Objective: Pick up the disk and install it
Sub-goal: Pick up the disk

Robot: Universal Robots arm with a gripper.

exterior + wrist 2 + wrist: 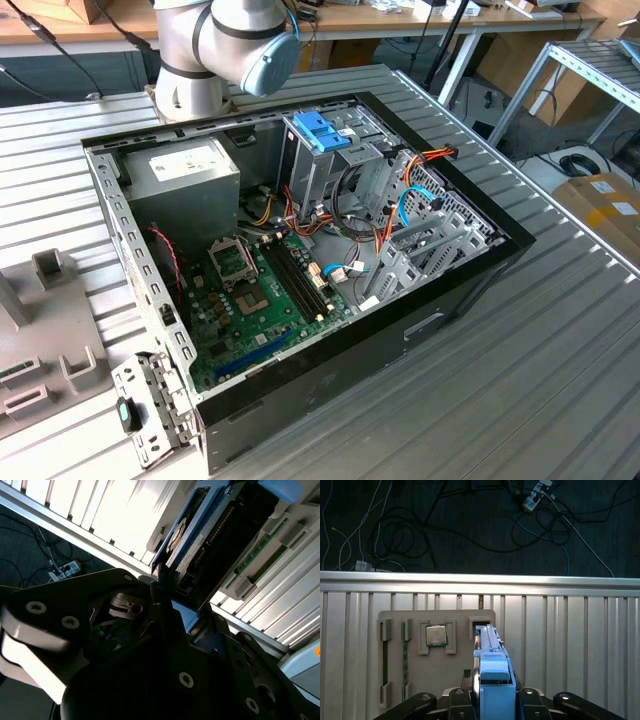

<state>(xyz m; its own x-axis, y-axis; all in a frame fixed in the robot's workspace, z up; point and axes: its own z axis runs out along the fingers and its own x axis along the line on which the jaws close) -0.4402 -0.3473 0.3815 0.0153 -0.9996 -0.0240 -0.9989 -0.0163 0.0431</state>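
Disk stood on edge at the grey fixture plate, near a processor chip, clamped between the closed-in fingers of the gripper. Bare ribbed aluminium table flanked the plate. Past the table edge lay dark, cable-strewn floor.

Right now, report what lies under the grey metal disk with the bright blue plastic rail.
A flat grey fixture plate, with a square silver processor chip and green memory sticks alongside. The disk covers the part below it.

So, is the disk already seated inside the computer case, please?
No, in the first wrist view the pincer grips the disk on edge over the grey fixture tray.
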